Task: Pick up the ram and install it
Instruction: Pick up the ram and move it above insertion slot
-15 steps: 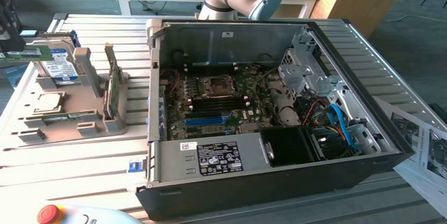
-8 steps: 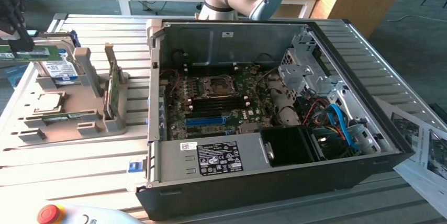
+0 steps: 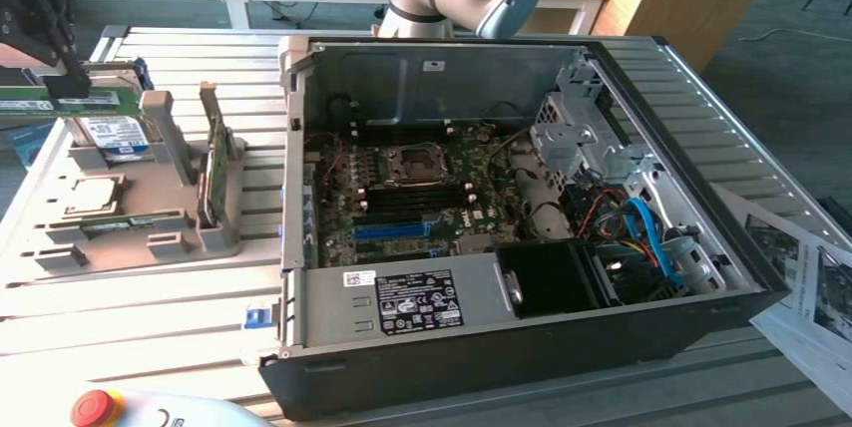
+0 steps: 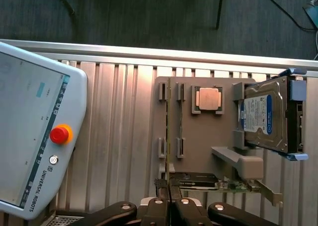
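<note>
The bench [image 3: 160,307] carries an open PC case [image 3: 600,337]. At the exterior view's left it carries a grey tray [image 3: 187,237] with a hard drive [image 3: 114,136]. The tool [image 3: 64,86] hangs over the tray, its fingers pressed together on the ram [image 3: 94,100]. The ram lies level above the tray.

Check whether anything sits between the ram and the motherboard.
The jaws are shut on the ram at the exterior view's left. Between it and the motherboard stand the upright green card and the case wall; the case top is open.
</note>
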Robot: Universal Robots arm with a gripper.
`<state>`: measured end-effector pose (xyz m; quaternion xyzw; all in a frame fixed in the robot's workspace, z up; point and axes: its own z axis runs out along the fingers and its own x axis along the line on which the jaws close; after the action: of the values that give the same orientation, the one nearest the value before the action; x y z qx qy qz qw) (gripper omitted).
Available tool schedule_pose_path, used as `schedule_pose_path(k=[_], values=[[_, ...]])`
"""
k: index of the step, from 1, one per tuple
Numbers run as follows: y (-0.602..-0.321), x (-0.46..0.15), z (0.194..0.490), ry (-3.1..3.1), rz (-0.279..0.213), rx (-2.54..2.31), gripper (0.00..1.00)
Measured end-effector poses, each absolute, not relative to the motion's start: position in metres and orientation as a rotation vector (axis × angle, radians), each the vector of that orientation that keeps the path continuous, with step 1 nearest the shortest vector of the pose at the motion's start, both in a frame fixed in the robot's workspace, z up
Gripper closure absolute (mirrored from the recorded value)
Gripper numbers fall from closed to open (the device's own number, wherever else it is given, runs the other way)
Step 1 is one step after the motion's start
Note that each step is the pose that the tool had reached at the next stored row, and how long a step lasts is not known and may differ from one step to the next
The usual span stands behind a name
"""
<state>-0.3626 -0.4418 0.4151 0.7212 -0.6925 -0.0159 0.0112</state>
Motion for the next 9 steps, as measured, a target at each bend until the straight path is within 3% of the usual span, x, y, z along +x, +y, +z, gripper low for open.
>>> schedule_pose_path(k=[9], values=[[-0.442,-0.338,0.415,-2.16,-0.05,2.249,0.88]])
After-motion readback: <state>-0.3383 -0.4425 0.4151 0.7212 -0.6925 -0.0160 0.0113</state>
